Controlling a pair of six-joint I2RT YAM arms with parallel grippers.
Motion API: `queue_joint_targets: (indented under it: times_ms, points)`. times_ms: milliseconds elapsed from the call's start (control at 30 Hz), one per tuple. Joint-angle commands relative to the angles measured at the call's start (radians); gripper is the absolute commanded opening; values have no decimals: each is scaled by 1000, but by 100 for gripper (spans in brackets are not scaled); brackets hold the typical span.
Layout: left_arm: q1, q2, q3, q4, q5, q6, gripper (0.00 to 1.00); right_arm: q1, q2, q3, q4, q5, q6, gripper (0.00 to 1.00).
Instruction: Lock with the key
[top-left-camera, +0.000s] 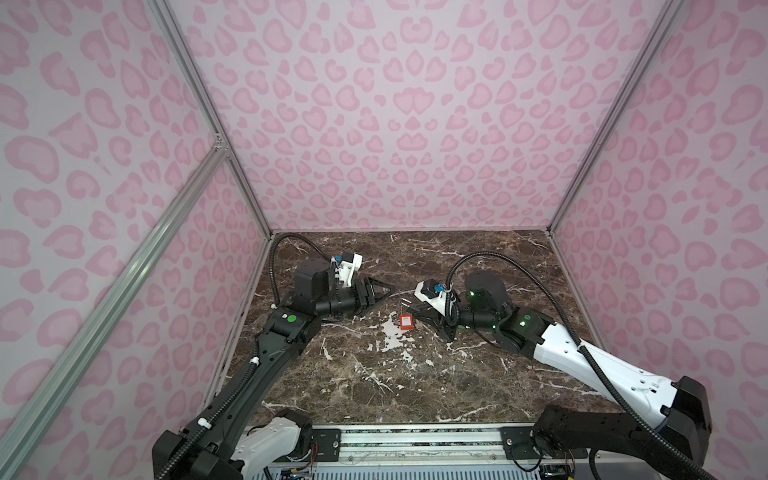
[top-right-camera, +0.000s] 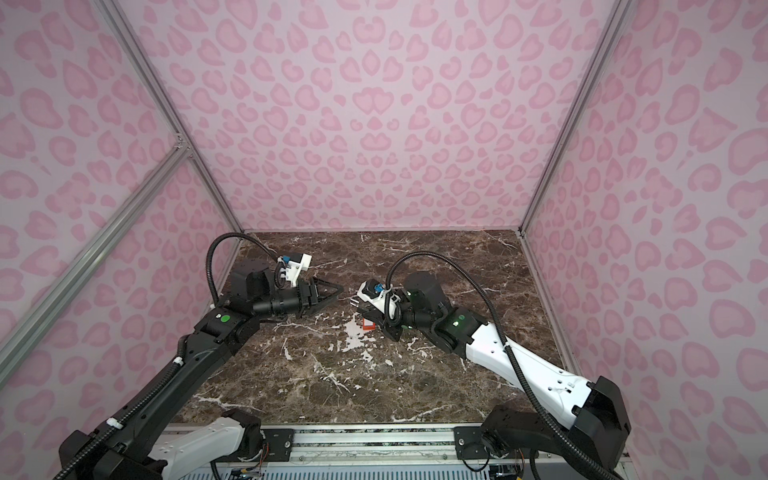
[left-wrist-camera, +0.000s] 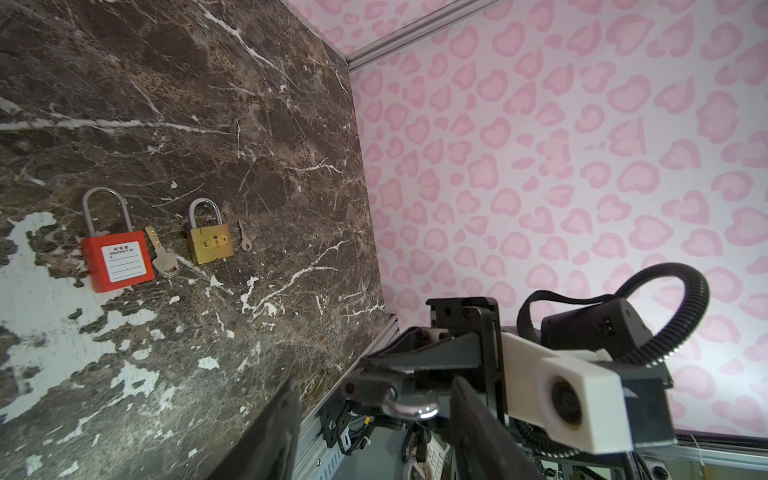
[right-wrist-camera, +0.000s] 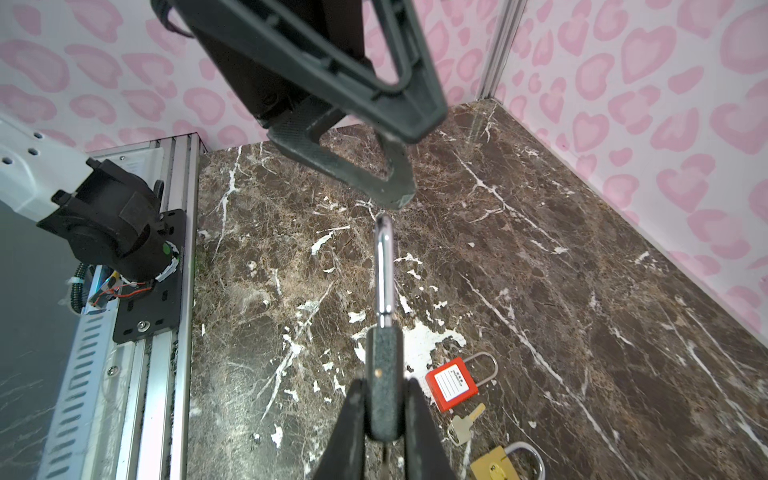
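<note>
Your R tool (right-wrist-camera: 384, 390) is clamped on the dark padlock (right-wrist-camera: 383, 353). The body is pinched btwn both fingers and the silver shackle (right-wrist-camera: 384, 266) sticks out ahead, held off the surface (top-left-camera: 374, 386). Can't tell whether the shackle is latched. Your L tool (top-left-camera: 386, 293) faces it from the opposite side w/ fingers spread and nothing btwn them; its tips sit near the shackle end. The key (left-wrist-camera: 162, 255) w/ the squarish head lies flat on the surface just beside the red padlock (left-wrist-camera: 118, 259), btwn that and the brass padlock (left-wrist-camera: 209, 243). A small key (left-wrist-camera: 244, 237) lies on the far side of the brass one. Both spare locks lie flat below your R tool, apart from either tool.
</note>
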Motion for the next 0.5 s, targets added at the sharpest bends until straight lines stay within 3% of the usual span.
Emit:
queue_joint_targets:
  times_ms: [0,467]
  points:
    - [-10,8,19,49,5,-3,59,12,13,8,-1,11,-22,0]
    - [-59,37,-3,40,36,14,57,12,43,57,-29,7,-45,0]
